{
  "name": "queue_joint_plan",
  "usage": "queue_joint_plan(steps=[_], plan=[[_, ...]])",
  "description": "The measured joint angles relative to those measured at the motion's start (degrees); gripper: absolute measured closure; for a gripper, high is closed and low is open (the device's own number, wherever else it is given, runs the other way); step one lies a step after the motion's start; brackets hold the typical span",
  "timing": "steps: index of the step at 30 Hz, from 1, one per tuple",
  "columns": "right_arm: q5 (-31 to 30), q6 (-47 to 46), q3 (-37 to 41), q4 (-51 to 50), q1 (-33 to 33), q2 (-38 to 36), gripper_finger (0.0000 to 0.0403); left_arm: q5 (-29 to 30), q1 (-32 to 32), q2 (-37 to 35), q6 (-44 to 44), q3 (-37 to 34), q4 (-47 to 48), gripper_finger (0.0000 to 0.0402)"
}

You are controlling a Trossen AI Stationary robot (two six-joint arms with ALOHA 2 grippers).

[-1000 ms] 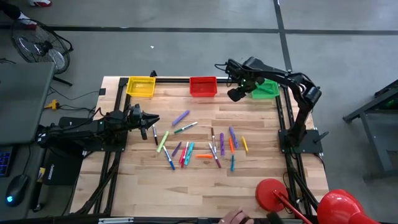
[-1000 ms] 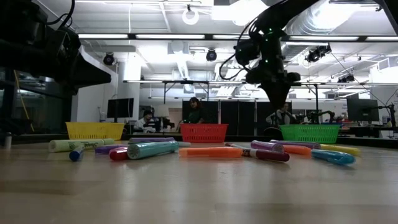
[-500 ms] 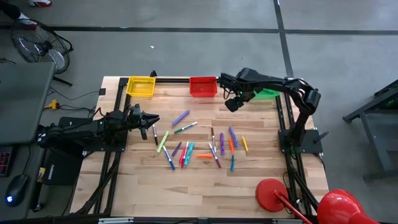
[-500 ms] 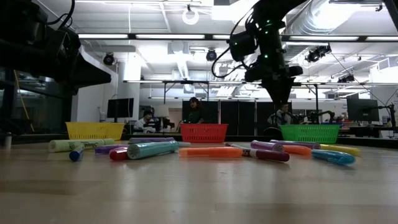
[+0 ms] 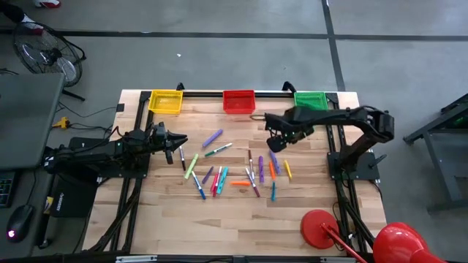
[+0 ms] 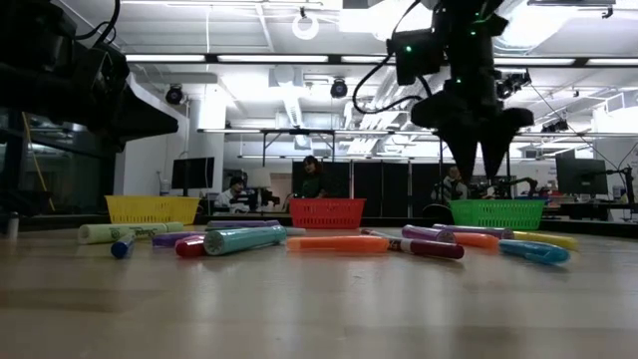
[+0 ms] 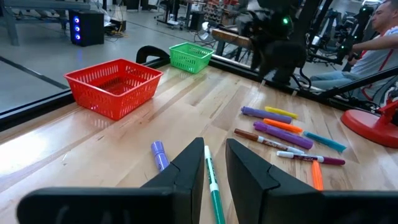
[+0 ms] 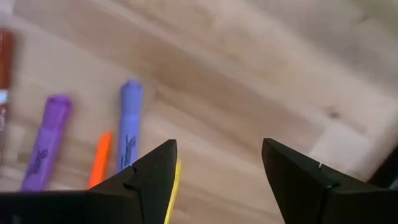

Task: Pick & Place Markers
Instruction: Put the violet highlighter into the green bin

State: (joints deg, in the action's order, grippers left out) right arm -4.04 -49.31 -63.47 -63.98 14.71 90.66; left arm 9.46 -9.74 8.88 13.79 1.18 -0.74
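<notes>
Dark right hand (image 5: 276,140) half open, empty, above markers (image 5: 261,169)

Both arms are showing as matte black, jointed tubes with dark cables looping along them. The right pincer (image 6: 477,170) is ending in two tapering, pointed black fingers (image 8: 151,177), and small green lights are glowing on its wrist housing. The left pincer (image 7: 214,168) is showing two wedge-shaped black fingers.
</notes>
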Motion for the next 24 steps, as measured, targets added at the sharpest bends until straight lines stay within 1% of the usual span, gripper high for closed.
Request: queue_joint_plan(steps=[5, 11, 18, 24], plan=[[2.0, -2.4, 3.1, 4.4, -4.6, 0.0, 0.0175, 0.0, 0.0, 0.0, 0.0, 0.0, 0.0, 0.0337], [1.6, -6.3, 5.8, 8.6, -9.4, 0.0, 0.0175, 0.0, 0.0, 0.0, 0.0, 0.0, 0.0, 0.0337], [1.2, -8.8, 8.1, 12.8, -12.6, 0.0, 0.0175, 0.0, 0.0, 0.0, 0.0, 0.0, 0.0, 0.0337], [1.2, -11.1, 8.1, 14.3, -13.4, 0.0, 0.0175, 0.0, 0.0, 0.0, 0.0, 0.0, 0.0, 0.0337]])
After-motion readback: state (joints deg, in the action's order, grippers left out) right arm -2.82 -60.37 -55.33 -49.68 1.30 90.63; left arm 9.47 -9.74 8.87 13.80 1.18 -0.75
